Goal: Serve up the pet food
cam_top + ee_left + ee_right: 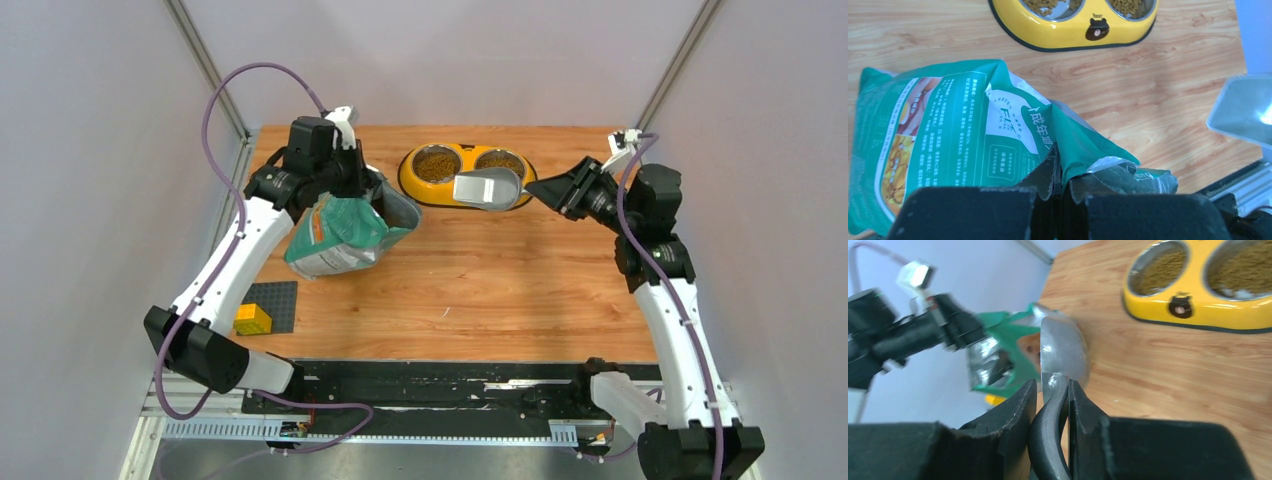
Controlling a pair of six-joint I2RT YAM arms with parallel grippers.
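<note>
The teal-green pouch [340,235] stands tilted at the table's left-middle, mouth open to the right. My left gripper [365,190] is shut on its torn top edge; in the left wrist view the gripper [1060,192] pinches the pouch [958,145]. My right gripper [535,190] is shut on the handle of the grey scoop [488,188], held above the front of the yellow feeder [467,155]. No kibble shows in the scoop. Brown pet food fills both bowls [437,165]. The right wrist view shows the gripper [1053,390], the scoop [1063,347] and the kibble [1160,270].
A black baseplate [280,300] with a yellow brick [252,320] lies at the front left. Grey walls close in on both sides. A black rail [450,385] runs along the table's near edge.
</note>
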